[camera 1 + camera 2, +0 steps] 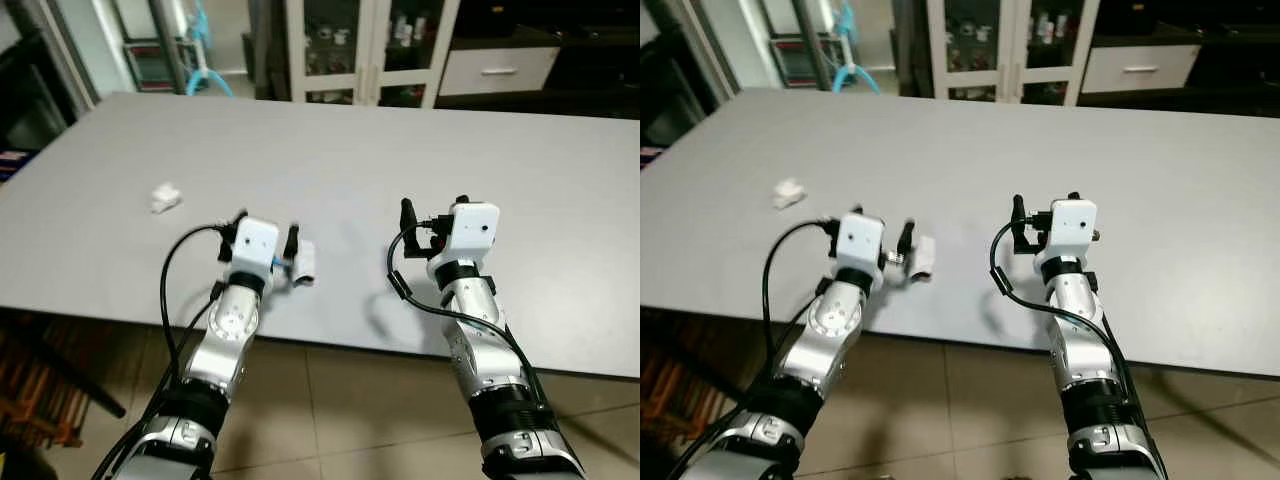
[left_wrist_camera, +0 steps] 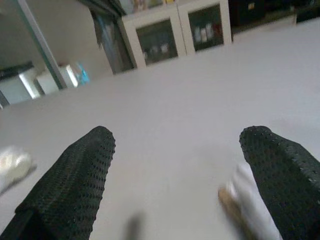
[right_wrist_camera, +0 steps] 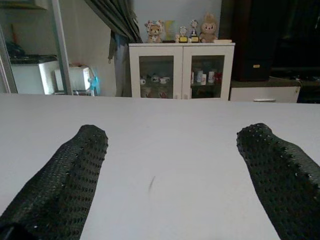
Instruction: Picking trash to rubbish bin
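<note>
The wide grey bench (image 1: pixel 400 140) carries two pieces of trash. A small white paper wrapper (image 1: pixel 303 262) lies near the front edge, touching or just beside the right finger of the left hand (image 1: pixel 266 243), which rests low over the bench with its black fingers (image 2: pixel 75 180) spread apart and nothing gripped. A crumpled white tissue wad (image 1: pixel 164 197) sits well apart, further to the robot's left. The right hand (image 1: pixel 425 225) hovers over bare bench surface, fingers (image 3: pixel 280 175) likewise spread and empty. A white glass-door cabinet (image 3: pixel 181 70) stands behind the bench.
</note>
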